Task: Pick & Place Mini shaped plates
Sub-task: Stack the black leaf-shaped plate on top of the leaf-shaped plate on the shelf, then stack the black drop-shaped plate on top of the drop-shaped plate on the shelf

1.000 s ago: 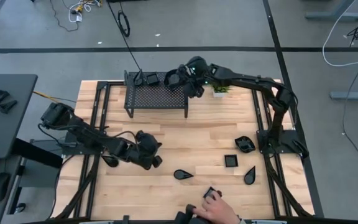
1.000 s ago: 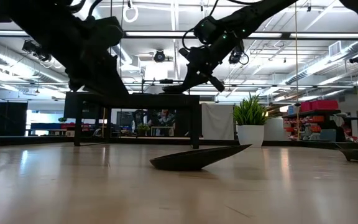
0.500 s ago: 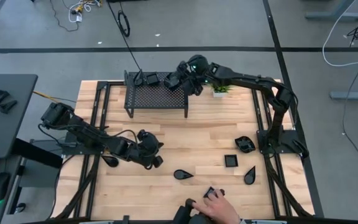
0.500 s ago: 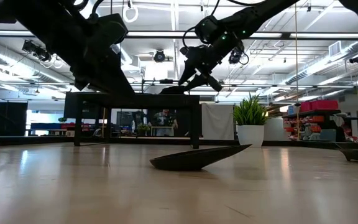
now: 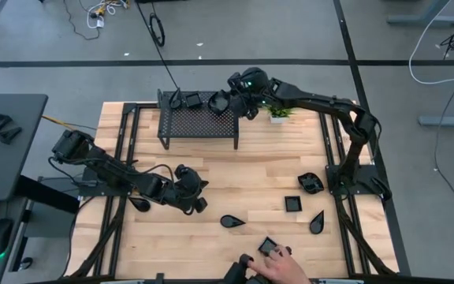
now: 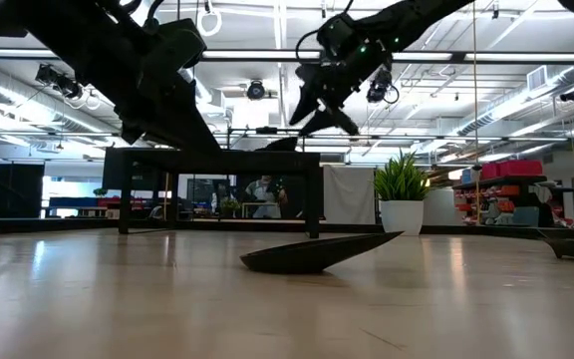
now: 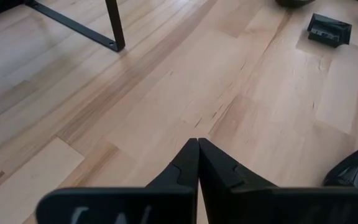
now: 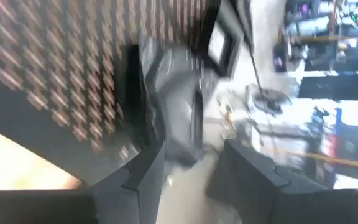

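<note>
several small glossy black plates lie on the pale wooden counter in the high view, others on the black mesh metal rack; the right gripper hangs over the rack's end with jaws apart, empty, and a person's hand rests at the near edge. low view: a leaf-shaped plate lies flat, thin-rimmed. left wrist view: the left gripper is closed on nothing above bare wood. right wrist view is blurred. the plates look light, stiff, slippery, breakable; pinch one across a raised rim.
</note>
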Controlling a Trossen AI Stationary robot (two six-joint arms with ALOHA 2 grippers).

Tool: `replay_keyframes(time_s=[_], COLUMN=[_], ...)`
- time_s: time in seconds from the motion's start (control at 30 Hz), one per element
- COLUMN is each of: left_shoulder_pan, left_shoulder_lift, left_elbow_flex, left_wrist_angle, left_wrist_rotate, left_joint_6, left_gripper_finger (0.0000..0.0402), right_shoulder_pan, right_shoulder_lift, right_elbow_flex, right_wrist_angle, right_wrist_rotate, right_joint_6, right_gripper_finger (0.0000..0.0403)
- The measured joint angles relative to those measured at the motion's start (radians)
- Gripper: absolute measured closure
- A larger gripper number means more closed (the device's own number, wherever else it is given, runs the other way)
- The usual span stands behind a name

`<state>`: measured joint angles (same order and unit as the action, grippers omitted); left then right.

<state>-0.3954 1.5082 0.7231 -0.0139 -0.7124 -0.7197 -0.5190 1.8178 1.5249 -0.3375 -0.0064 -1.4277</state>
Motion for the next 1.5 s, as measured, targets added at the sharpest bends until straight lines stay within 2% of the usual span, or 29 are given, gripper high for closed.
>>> replay_keyframes(time_s=[0.07,0.17,0.3,0.5,0.6,0.67,0.73,0.8,0.9,0.97,1.07,1.13,1.27,1.4,1.43,1.5], left_shoulder_pan=[0.0,0.0,0.0,0.002,-0.003,-0.017,-0.044,-0.083,-0.151,-0.205,-0.281,-0.342,-0.481,-0.59,-0.608,-0.61], left_shoulder_lift=[0.0,0.001,0.001,0.001,-0.036,-0.066,-0.088,-0.088,-0.067,-0.052,-0.04,-0.038,-0.038,-0.038,-0.035,-0.013], left_elbow_flex=[0.0,0.0,0.0,0.0,0.003,0.034,0.092,0.181,0.318,0.378,0.418,0.414,0.414,0.414,0.414,0.415], left_wrist_angle=[0.001,0.002,0.004,0.003,-0.045,-0.135,-0.282,-0.458,-0.721,-0.874,-1.033,-1.117,-1.181,-1.212,-1.204,-1.171], left_wrist_rotate=[0.001,0.003,0.003,0.012,0.097,0.159,0.196,0.219,0.262,0.325,0.454,0.532,0.535,0.542,0.546,0.563], left_joint_6=[0.0,-0.001,0.0,0.01,0.025,0.025,0.035,0.053,0.046,0.001,-0.149,-0.351,-0.879,-1.502,-1.579,-1.601], left_gripper_finger=[0.0392,0.0392,0.0392,0.0392,0.0393,0.0397,0.0398,0.0398,0.0398,0.0398,0.0398,0.0395,0.0377,0.0341,0.033,0.0309], right_shoulder_pan=[0.0,-0.012,-0.056,-0.079,-0.063,-0.034,0.018,0.091,0.206,0.278,0.37,0.412,0.453,0.459,0.459,0.457], right_shoulder_lift=[-0.025,-0.047,-0.037,-0.04,-0.06,-0.073,-0.079,-0.082,-0.083,-0.083,-0.083,-0.083,-0.083,-0.083,-0.083,-0.083], right_elbow_flex=[0.0,0.0,0.0,-0.011,-0.011,-0.011,-0.011,-0.011,-0.035,-0.085,-0.179,-0.239,-0.342,-0.408,-0.418,-0.431], right_wrist_angle=[-0.025,-0.015,-0.005,-0.087,-0.121,-0.15,-0.156,-0.154,-0.112,-0.025,0.132,0.244,0.408,0.517,0.535,0.567], right_wrist_rotate=[-0.08,-0.217,-0.23,-0.244,-0.397,-0.549,-0.652,-0.667,-0.623,-0.585,-0.519,-0.464,-0.371,-0.362,-0.36,-0.36], right_joint_6=[0.057,0.239,0.508,0.719,0.874,0.928,0.964,0.975,0.957,0.954,0.955,0.979,1.036,1.058,1.061,1.07], right_gripper_finger=[0.0236,0.0243,0.0264,0.0331,0.0378,0.0396,0.0393,0.039,0.0397,0.0399,0.0395,0.0395,0.0399,0.0399,0.0398,0.0395])
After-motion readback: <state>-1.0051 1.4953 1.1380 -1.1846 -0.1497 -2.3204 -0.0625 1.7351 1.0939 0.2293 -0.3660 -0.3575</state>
